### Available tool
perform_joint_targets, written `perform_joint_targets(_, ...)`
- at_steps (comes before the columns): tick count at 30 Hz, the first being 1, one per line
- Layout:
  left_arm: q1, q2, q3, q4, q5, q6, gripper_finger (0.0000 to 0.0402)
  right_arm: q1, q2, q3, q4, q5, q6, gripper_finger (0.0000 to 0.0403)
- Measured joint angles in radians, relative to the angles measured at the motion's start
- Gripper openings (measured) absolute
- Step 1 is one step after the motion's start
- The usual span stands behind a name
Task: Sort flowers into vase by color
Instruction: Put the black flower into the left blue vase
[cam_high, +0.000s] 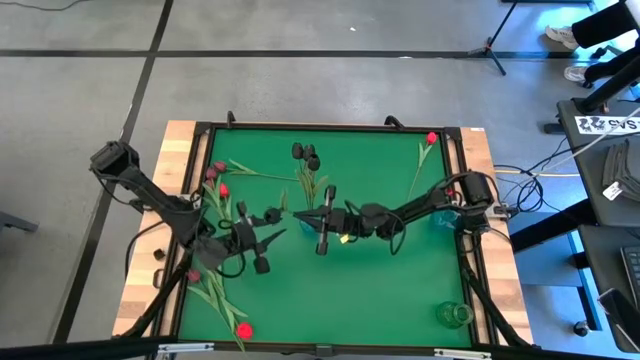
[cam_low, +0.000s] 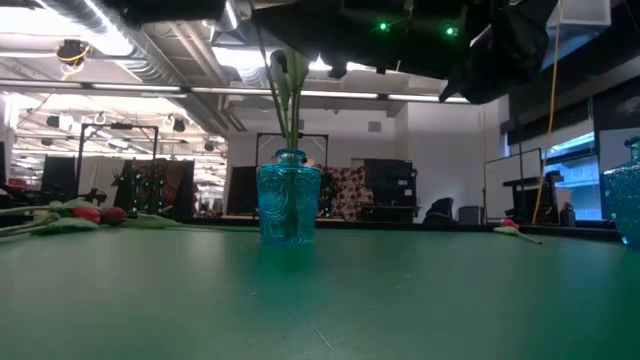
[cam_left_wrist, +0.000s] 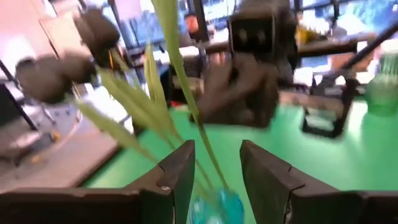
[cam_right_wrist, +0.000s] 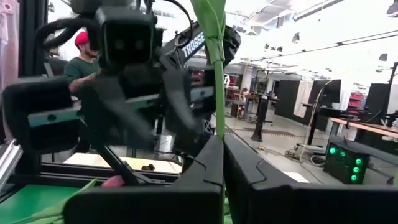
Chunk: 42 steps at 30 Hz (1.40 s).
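The right gripper (cam_high: 322, 222) sits over the middle of the green table (cam_high: 400, 290), its fingers (cam_right_wrist: 208, 168) pressed nearly together on the green stem (cam_right_wrist: 217, 68) of a flower that stands in the blue vase (cam_low: 289, 209). The black flower heads (cam_high: 306, 153) of that bunch lean toward the far edge. The left gripper (cam_high: 272, 226) is just beside it, on the left; its fingers (cam_left_wrist: 180, 171) stand apart with a stem (cam_left_wrist: 186, 87) running between them, gripping nothing, and the vase shows below them.

Outward to the left, red and maroon flowers (cam_high: 217, 185) lie loose along the left edge, with 1 red flower (cam_high: 243, 329) near the front-left corner. Another red flower (cam_high: 428, 145) lies by the far-right corner. A second vase (cam_high: 455, 314), clear green, stands in the front-right corner. Bare green surface stretches between the middle vase and the front edge, and across the right half.
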Motion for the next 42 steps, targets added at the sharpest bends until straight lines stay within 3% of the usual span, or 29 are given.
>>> perform_joint_targets(3,0.043,-0.001,0.001,0.140,0.081,0.109,0.0127,0.002,0.000,0.000,0.002,0.008,-0.002,0.0001)
perform_joint_targets(7,0.109,-0.001,0.000,0.162,0.102,0.154,0.0127,0.001,-0.001,0.000,0.039,0.002,-0.003,0.0001)
perform_joint_targets(10,0.135,-0.001,0.000,0.192,0.195,0.140,0.0127,0.001,-0.001,0.000,0.038,-0.001,-0.003,0.0001)
perform_joint_targets(15,0.144,-0.001,0.000,0.207,0.152,0.163,0.0127,0.002,-0.001,0.000,0.040,-0.001,-0.003,0.0001)
perform_joint_targets(19,0.144,-0.001,0.000,0.247,0.227,0.180,0.0124,0.002,-0.001,0.000,0.040,0.000,-0.003,0.0001)
perform_joint_targets(24,0.137,-0.001,0.000,0.279,0.241,0.194,0.0108,0.002,-0.001,0.000,0.036,0.000,-0.004,0.0001)
perform_joint_targets(30,0.133,-0.001,0.000,0.279,0.237,0.194,0.0071,0.002,-0.001,0.000,0.028,0.004,-0.004,0.0001)
perform_joint_targets(36,0.133,0.000,0.000,0.278,0.197,0.195,0.0009,0.002,-0.001,0.000,0.014,0.019,-0.003,0.0001)
perform_joint_targets(39,0.137,0.001,0.000,0.277,0.207,0.190,0.0005,0.003,-0.001,0.001,0.000,0.038,-0.002,0.0020)
perform_joint_targets(42,0.147,0.000,0.000,0.283,0.220,0.173,0.0004,0.018,-0.003,0.000,-0.019,0.107,0.006,0.0065)
